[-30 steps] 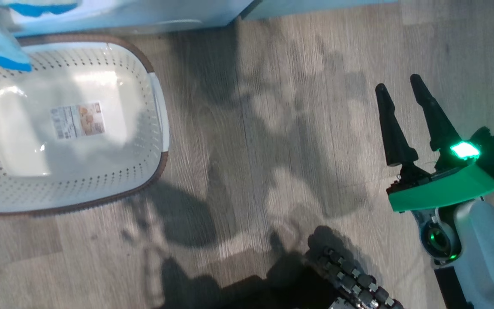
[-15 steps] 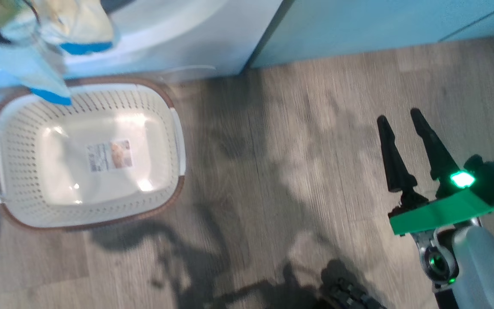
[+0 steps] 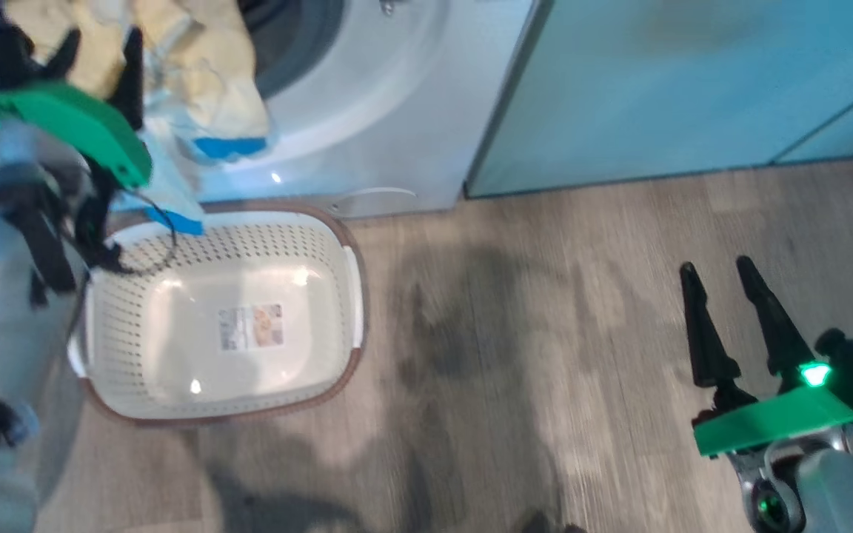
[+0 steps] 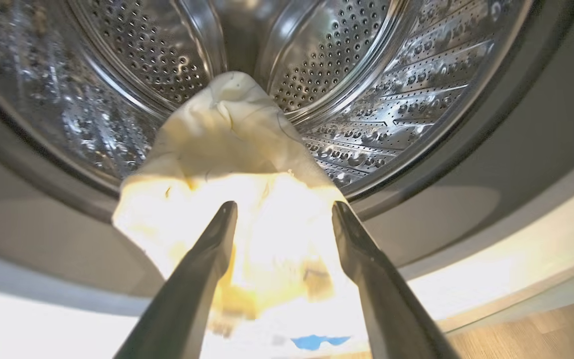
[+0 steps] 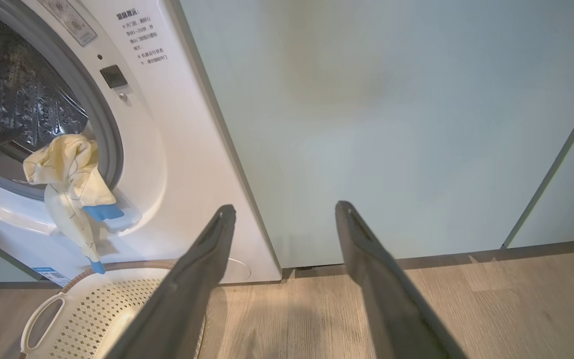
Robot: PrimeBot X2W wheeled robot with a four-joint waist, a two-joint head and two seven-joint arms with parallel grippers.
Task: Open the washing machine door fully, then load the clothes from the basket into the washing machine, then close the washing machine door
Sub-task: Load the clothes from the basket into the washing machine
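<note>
The washing machine [image 3: 367,111] stands with its mouth uncovered, and its steel drum [image 4: 366,75] shows. The washing machine door is out of view. Pale yellow clothes [image 3: 197,81] with a blue piece [image 5: 102,212] hang over the grey gasket lip, partly in the drum [image 4: 232,144] and partly down the white front [image 5: 70,169]. My left gripper [image 3: 103,33] is at the mouth, open, its fingers [image 4: 217,239] apart just in front of the cloth. The cream basket [image 3: 271,237] sits on the floor below, bare inside but for a label. My right gripper [image 3: 716,266] hovers open over the floor, holding nothing.
Pale-green cabinet doors [image 3: 693,89] stand right of the washer [image 5: 391,124]. The wood-look floor [image 3: 515,355] stretches between the basket and my right gripper. The basket [image 5: 97,314] is close against the washer's base.
The head camera has tilted up, so the whole picture has shifted down. The washer mouth, more of the hanging clothes and my left arm have come into view. The right gripper stays open.
</note>
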